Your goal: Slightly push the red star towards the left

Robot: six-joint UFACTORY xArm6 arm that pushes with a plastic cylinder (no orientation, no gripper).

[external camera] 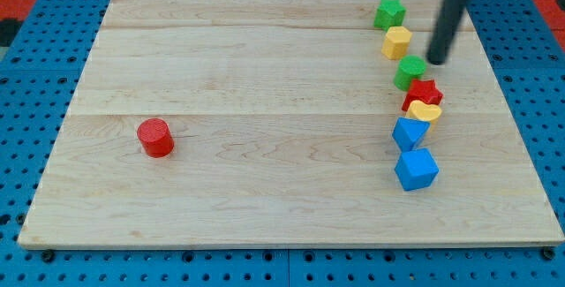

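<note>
Nearest the camera, a blue cube (416,169) is sitting on the pale wooden board (265,190), and a second blue block (409,132), its shape unclear to me, is touching it at its 12 o'clock. Lying over that block's upper edge is a yellow heart-shaped block (425,110), and the red star (425,92) is pressing against the heart from behind, partly hidden by it. A green rounded block (410,71) is leaning in at the star's 11 o'clock, touching it. Further up the same column, a yellow block (396,41) and a green block (388,13) are standing close together near the board's far edge. A red cylinder (155,137) is sitting alone, well apart, at 9 o'clock from the cluster. I'm holding my tip (438,61) just at the star's 1 o'clock, beside the green rounded block at its 3 o'clock, apparently apart from both. No gripper is fitted, so nothing is being grasped. Around the board, a blue pegboard table (53,260) is showing
</note>
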